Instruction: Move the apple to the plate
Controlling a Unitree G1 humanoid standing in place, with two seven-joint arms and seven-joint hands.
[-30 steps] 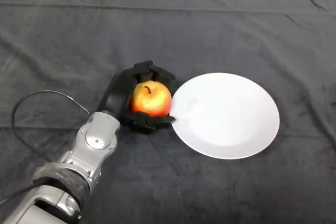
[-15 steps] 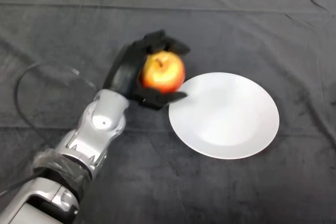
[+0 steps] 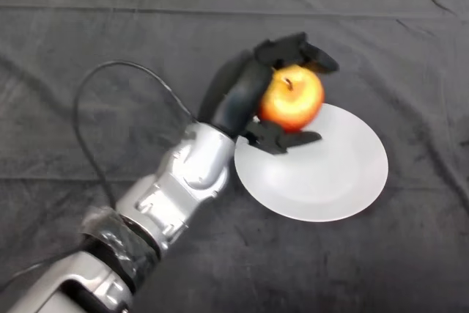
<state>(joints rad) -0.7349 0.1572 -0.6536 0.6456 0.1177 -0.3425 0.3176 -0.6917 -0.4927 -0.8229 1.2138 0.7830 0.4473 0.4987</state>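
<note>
A red and yellow apple (image 3: pixel 293 97) with a short stem is held in my black left hand (image 3: pixel 245 97). The fingers curl over its far side and the thumb sits under its near side. The hand holds the apple in the air above the far left part of a round white plate (image 3: pixel 337 174). The plate lies on the dark cloth to the right of centre. My silver-grey arm (image 3: pixel 172 192) reaches up from the lower left and covers the plate's left edge.
The table is covered by a dark cloth (image 3: pixel 220 27) with a fold line across the far side.
My hand has lifted the apple off the cloth and carried it up and to the right, from beside the plate's left edge to above the plate.
</note>
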